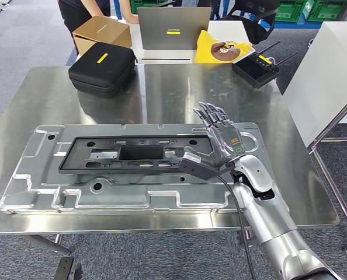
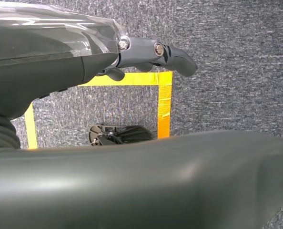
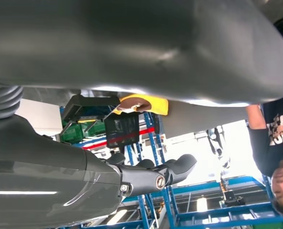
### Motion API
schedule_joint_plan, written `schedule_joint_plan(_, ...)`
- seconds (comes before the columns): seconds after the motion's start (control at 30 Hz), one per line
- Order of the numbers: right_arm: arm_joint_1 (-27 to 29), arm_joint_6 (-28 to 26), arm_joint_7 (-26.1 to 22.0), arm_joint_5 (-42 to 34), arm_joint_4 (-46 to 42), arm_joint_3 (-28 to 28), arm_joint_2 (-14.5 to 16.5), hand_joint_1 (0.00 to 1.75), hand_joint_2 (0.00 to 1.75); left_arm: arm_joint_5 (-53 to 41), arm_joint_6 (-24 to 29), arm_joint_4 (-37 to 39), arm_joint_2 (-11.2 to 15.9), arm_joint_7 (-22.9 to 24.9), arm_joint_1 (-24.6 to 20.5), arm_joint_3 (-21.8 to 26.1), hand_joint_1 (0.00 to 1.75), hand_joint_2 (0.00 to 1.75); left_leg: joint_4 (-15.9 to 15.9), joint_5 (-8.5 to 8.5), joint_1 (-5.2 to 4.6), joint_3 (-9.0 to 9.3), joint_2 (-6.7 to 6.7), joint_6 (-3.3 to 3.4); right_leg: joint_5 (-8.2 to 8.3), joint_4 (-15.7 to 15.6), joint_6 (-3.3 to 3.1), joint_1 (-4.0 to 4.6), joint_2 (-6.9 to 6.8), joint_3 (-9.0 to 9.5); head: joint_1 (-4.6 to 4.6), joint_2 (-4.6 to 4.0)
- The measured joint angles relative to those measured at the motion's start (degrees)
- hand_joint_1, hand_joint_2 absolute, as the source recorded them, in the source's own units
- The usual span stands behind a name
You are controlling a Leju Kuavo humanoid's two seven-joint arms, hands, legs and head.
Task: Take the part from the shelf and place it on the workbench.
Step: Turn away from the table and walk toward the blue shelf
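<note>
A brushed steel desk (image 1: 172,93) stands on grey carpet, its surface reflecting the room; behind it a white table carries a grey laptop (image 1: 174,27) whose yellow label reads Lenovo, a cardboard box (image 1: 102,32), a yellow cartoon-printed cloth (image 1: 220,48) and a black controller with antennas (image 1: 256,67), and a person (image 1: 86,9) stands at the far left. A black zip case (image 1: 102,69) with a yellow tag sits at the far left of the desk. The part (image 1: 52,175), a large stamped silver panel with a black frame (image 1: 118,156) set in its middle, lies flat across the near half of the desk. The right hand (image 1: 220,140) hovers over the part's right end, fingers (image 1: 209,114) spread and straightened, grasping nothing, just above the right end of the black frame. In the left wrist view the left hand (image 2: 96,62) hangs over grey carpet marked with yellow tape (image 2: 164,102), its fingers (image 2: 176,59) extended and holding nothing. In the right wrist view blue racking (image 3: 161,210) and green crates (image 3: 73,131) fill the background
</note>
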Motion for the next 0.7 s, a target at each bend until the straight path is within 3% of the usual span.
schedule_joint_plan(0.7, 0.0, 0.0, 0.0, 0.0, 0.0, 0.0, 0.0, 0.00, 0.00, 0.0, 0.0, 0.0, 0.0, 0.0, 0.0, 0.0, 0.00, 0.00, 0.0, 0.00, 0.00, 0.00, 0.00, 0.00, 0.00, 0.0, 0.00, 0.00, 0.00, 0.00, 0.00, 0.00)
